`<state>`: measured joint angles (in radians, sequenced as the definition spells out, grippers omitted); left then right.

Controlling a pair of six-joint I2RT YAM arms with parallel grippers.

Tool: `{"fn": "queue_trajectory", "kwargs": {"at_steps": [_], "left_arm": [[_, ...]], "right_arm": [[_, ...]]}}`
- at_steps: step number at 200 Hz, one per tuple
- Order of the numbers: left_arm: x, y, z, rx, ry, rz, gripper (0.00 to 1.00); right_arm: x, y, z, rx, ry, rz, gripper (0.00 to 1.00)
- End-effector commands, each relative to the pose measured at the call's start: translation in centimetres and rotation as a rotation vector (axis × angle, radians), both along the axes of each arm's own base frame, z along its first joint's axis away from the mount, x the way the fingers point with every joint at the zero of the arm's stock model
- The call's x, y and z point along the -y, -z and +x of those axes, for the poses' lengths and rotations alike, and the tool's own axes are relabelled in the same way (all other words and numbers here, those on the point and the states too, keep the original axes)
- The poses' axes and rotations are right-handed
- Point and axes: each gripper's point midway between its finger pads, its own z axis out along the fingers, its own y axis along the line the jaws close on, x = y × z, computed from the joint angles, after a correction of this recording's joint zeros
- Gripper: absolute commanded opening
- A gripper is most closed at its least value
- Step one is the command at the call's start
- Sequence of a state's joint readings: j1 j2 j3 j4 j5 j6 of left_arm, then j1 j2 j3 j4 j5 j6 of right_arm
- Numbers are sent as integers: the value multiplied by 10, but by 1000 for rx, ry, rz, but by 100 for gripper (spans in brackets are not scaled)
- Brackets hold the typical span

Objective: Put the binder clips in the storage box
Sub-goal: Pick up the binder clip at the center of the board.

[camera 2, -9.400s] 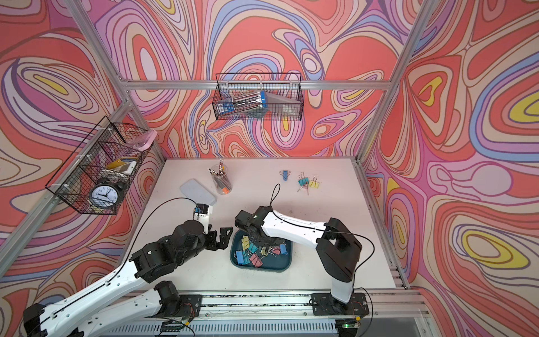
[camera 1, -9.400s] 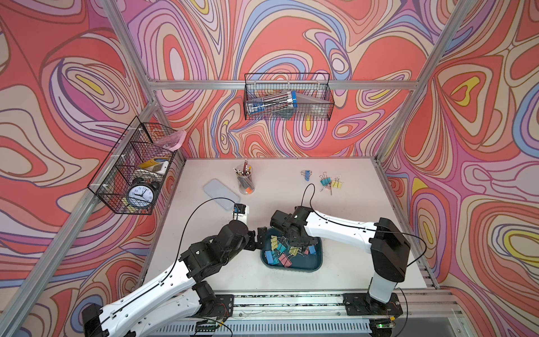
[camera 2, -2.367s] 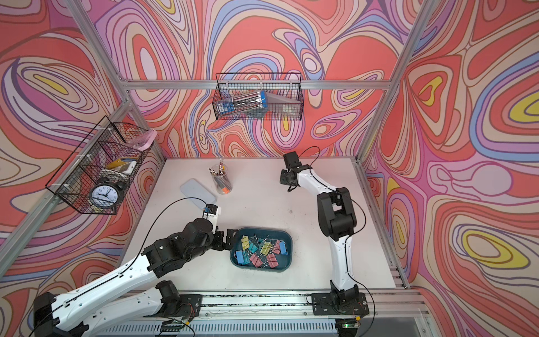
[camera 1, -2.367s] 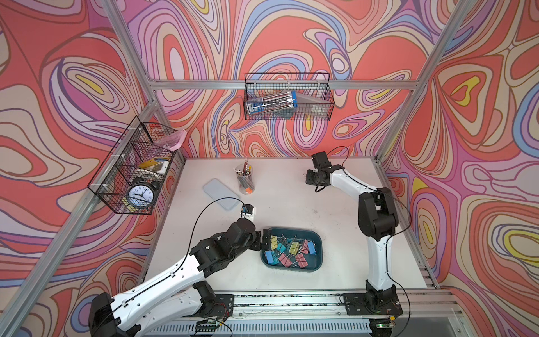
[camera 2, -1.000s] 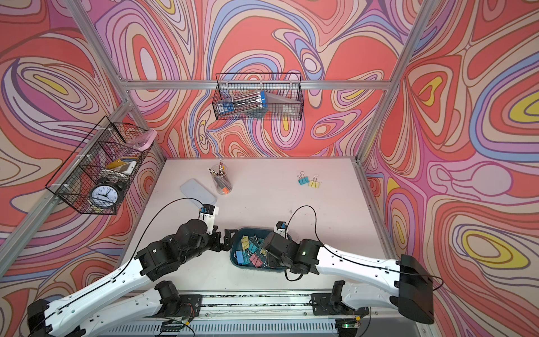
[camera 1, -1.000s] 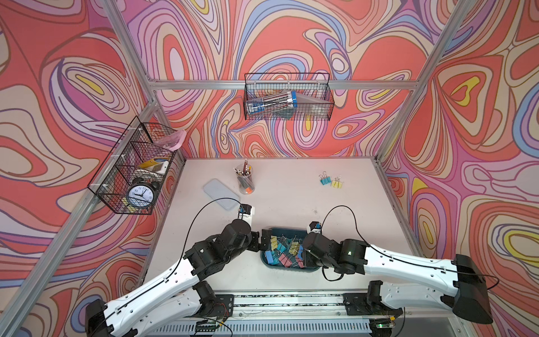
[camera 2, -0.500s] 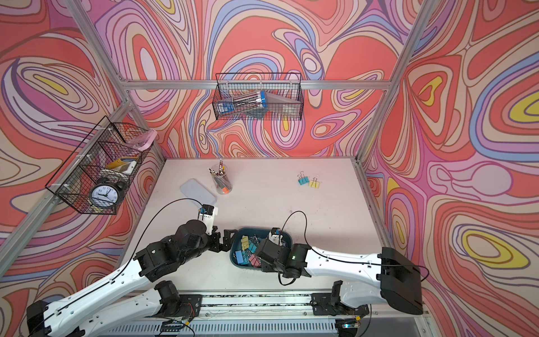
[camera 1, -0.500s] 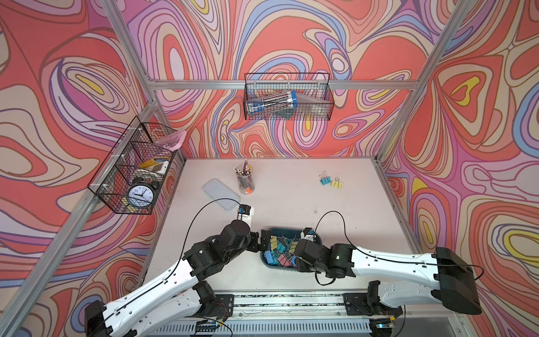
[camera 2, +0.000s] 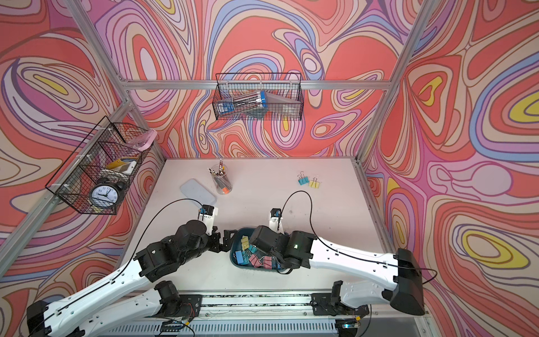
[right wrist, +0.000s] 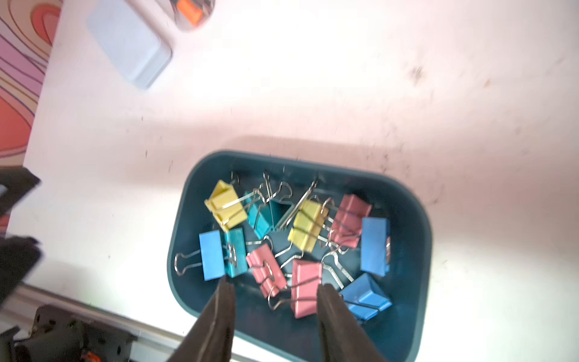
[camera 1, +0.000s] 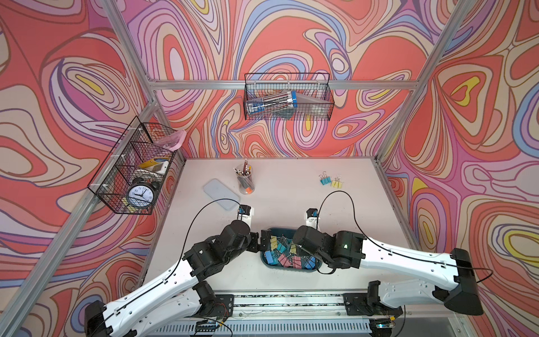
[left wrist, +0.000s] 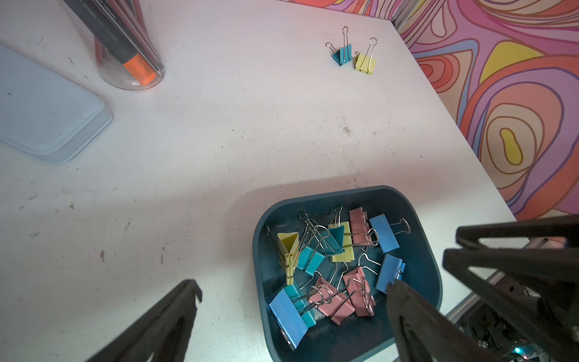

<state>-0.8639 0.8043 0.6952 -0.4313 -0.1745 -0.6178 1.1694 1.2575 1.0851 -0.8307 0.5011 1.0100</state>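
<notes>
In both top views the shallow dark teal plastic storage box sits near the front edge of the pale surface, holding a heap of pastel binder clips. The left gripper hangs at the box's left end. The white right arm covers the box's right end. Well behind the box and to its right, a teal clip and a yellow clip lie just beside each other, with bare surface between them and the box. Behind the box to its left lie a pale grey flat lid and a clear cup of pens.

In the left wrist view, the left gripper is spread wide and empty. One finger is over bare surface outside the box's rim, the other over its interior.

In the right wrist view, which is blurred, the right gripper hovers inside the box's rim above the clips, jaws parted, grasping nothing.
</notes>
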Motion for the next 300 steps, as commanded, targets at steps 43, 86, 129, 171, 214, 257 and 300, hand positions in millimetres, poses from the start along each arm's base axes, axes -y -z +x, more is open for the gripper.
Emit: {"fn": "queue_trajectory", "kwargs": {"at_steps": [43, 86, 129, 171, 214, 257, 300], "left_arm": [[-2, 4, 0, -5, -3, 17, 99], [-8, 4, -3, -10, -12, 22, 99], [-9, 5, -4, -16, -19, 22, 99], [-10, 6, -2, -16, -25, 38, 99], [-9, 7, 0, -19, -23, 53, 99], [-8, 6, 1, -21, -18, 65, 99], [-7, 5, 2, -17, -17, 73, 99]], "right_arm": [[70, -33, 115, 182, 236, -121, 47], [111, 4, 200, 75, 371, -91, 47], [129, 50, 271, 5, 408, -241, 47], [146, 85, 322, -43, 450, -416, 47], [165, 107, 359, -57, 489, -513, 50], [178, 129, 382, -84, 500, -513, 52], [183, 139, 389, -82, 486, -534, 46]]}}
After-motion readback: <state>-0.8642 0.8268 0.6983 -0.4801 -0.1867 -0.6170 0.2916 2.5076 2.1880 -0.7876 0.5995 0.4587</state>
